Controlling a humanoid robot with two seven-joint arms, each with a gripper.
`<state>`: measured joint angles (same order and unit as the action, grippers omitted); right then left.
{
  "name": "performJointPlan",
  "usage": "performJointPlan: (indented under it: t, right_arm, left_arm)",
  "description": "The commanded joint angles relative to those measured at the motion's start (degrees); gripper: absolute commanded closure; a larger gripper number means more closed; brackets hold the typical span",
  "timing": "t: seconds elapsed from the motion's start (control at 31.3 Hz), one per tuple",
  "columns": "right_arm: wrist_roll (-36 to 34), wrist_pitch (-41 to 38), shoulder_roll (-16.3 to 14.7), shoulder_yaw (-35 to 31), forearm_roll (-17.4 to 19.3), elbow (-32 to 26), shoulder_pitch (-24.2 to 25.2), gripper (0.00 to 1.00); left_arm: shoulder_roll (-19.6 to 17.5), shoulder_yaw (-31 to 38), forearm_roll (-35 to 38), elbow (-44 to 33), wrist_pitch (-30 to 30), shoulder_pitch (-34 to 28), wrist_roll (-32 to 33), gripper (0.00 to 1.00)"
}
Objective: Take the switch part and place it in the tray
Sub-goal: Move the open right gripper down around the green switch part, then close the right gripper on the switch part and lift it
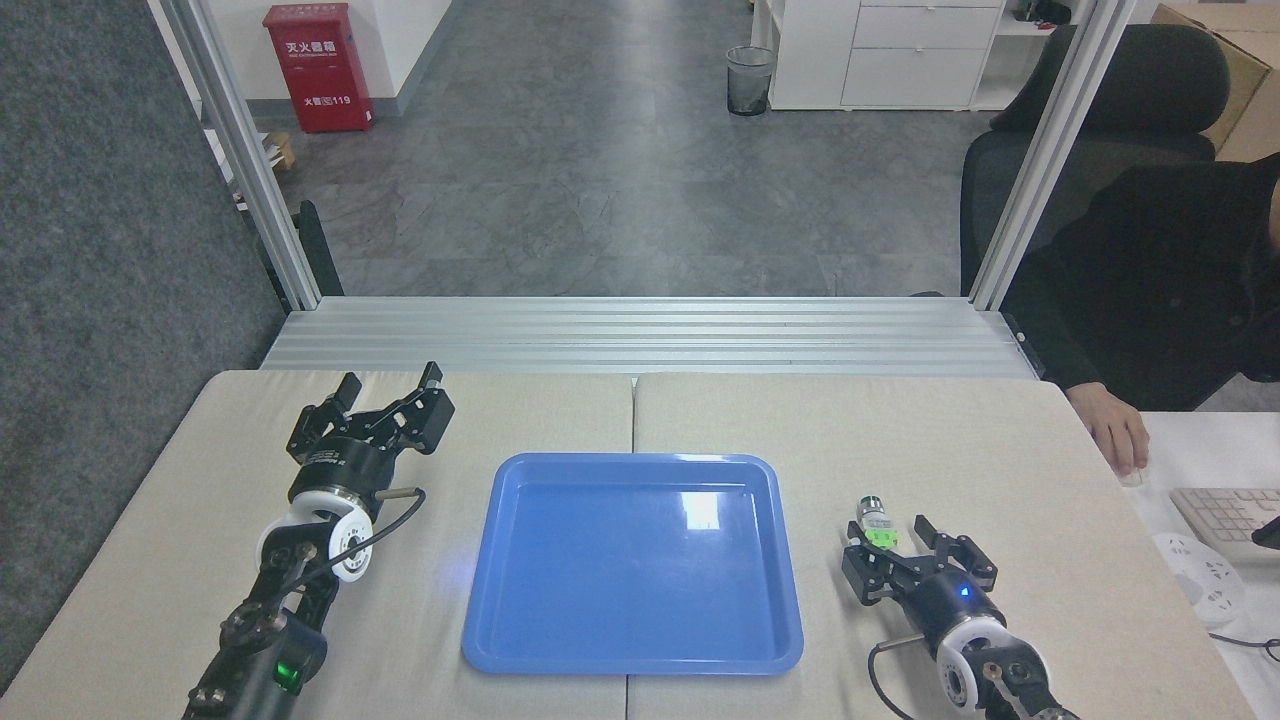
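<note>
Just right of the tray (520, 640), the switch part (874, 522) lies on the table with its long axis running near to far, its near end between the right gripper's (884, 542) spread jaws (the left gripper (385, 383), also spread, sits far off).

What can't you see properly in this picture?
- Small green-and-grey switch part: head view, its near whitish base sits behind the right gripper.
- Whether those fingers touch it: too small to tell.
- Person's hand: head view, the frame edge cuts off the person.
</note>
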<state>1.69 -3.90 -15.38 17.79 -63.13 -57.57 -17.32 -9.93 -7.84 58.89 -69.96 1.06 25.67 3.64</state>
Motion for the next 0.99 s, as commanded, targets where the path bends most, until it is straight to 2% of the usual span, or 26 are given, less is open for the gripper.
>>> performJointPlan:
  t: [0.0,0.03,0.13,0.19,0.32,0.48,0.61,0.7,0.8,0.89,0.96]
  right_arm:
    - [0.1,-0.3,1.3,2.3,0.0,4.9,0.1,0.52]
    - [0.1,-0.3,1.5,1.7,0.3,4.7,0.2,0.69]
    - [-0.5,-0.1,1.8,0.6,1.6,3.6,0.2,1.0]
    - [-0.6,0.0,3.1,-2.2,3.0,2.5,0.0,1.0]
    - [-0.2,0.1,4.4,-8.5,3.4,-0.7,-0.3,1.0]
    - [2.2,0.0,4.4,-12.2,3.5,-10.5,-1.7,1.0]
    - [7.3,-0.2,6.2,-10.8,3.4,-22.7,-0.7,1.0]
    - [11.0,0.3,10.0,-6.5,3.1,-27.9,0.8,1.0]
    - [12.3,2.3,11.9,-3.4,1.7,-31.3,3.5,1.0]
    - [12.3,4.1,12.5,0.8,-2.0,-32.3,6.7,1.0]
    - [12.0,4.7,13.4,2.9,-3.0,-32.8,8.9,1.0]
  left_arm:
    - [0.0,-0.1,0.0,0.0,0.0,0.0,0.0,0.0]
    - [0.0,0.0,0.0,0.0,0.0,0.0,0.0,0.0]
    - [0.0,0.0,0.0,0.0,0.0,0.0,0.0,0.0]
    - [0.0,0.0,0.0,0.0,0.0,0.0,0.0,0.0]
    - [0.0,0.0,0.0,0.0,0.0,0.1,0.0,0.0]
    - [0.0,0.0,0.0,0.0,0.0,0.0,0.0,0.0]
    - [0.0,-0.1,0.0,0.0,0.0,0.0,0.0,0.0]
    - [0.0,0.0,0.0,0.0,0.0,0.0,0.0,0.0]
    - [0.0,0.0,0.0,0.0,0.0,0.0,0.0,0.0]
    - [0.0,0.0,0.0,0.0,0.0,0.0,0.0,0.0]
    - [0.0,0.0,0.0,0.0,0.0,0.0,0.0,0.0]
